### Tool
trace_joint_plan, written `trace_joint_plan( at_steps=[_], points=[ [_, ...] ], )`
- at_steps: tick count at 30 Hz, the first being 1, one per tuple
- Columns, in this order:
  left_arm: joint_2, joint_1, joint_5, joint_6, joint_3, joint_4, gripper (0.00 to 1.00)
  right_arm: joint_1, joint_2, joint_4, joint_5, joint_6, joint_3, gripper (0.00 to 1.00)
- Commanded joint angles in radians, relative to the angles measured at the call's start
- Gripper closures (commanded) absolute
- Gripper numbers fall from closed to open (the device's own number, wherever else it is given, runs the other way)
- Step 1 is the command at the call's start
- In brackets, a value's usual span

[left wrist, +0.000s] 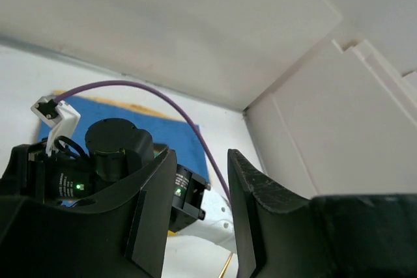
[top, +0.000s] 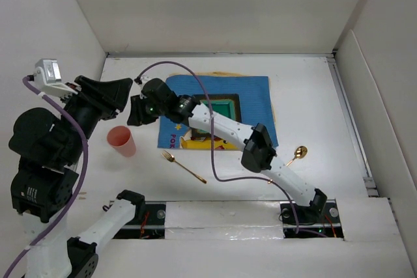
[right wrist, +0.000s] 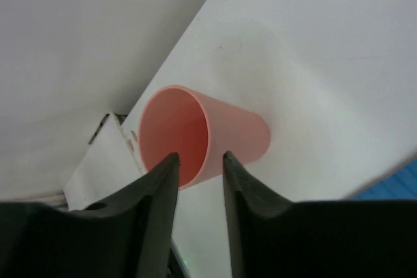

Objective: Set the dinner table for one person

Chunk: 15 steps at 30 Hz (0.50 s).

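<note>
The white dinner table [top: 313, 96] holds a blue placemat [top: 251, 96], a pink cup [top: 122, 140], a gold fork [top: 183, 166] and a gold spoon [top: 296, 155]. My right gripper [top: 136, 111] reaches across the placemat's left edge and hangs just above and behind the cup. In the right wrist view it [right wrist: 199, 157] is open and empty, with the upright cup [right wrist: 221, 136] just beyond its tips. My left gripper [top: 125, 89] is raised at the left, open and empty [left wrist: 199, 154], facing the right arm's wrist [left wrist: 117, 154].
A dark green square item [top: 225, 105] lies on the placemat, partly hidden by the right arm. White walls [top: 215, 4] enclose the table on three sides. A purple cable [top: 195, 83] loops over the placemat. The fork lies near the front edge, right of the cup.
</note>
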Motion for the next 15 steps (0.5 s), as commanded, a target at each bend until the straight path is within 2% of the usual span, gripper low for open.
trace_joint_plan(
  at_steps=[1,4,8,13,14,15],
  points=[
    [0.008,0.005,0.029,0.036,0.006,-0.066,0.65,0.031,-0.003,0.066,0.094,0.012,0.042,0.51],
    [-0.003,0.005,0.032,0.059,0.006,-0.086,0.65,0.059,0.035,0.057,0.137,0.002,0.1,0.41],
    [-0.011,-0.015,0.034,0.066,0.008,-0.095,0.65,0.087,0.075,0.058,0.183,0.002,0.096,0.38],
    [-0.028,-0.035,0.024,0.073,0.011,-0.098,0.65,0.087,0.078,0.04,0.243,-0.005,0.044,0.41],
    [-0.029,-0.035,0.024,0.073,0.009,-0.098,0.64,0.087,0.083,0.034,0.249,-0.007,0.042,0.42],
    [-0.032,-0.035,0.027,0.076,0.003,-0.094,0.64,0.087,0.089,0.028,0.26,-0.004,0.04,0.5]
  ],
)
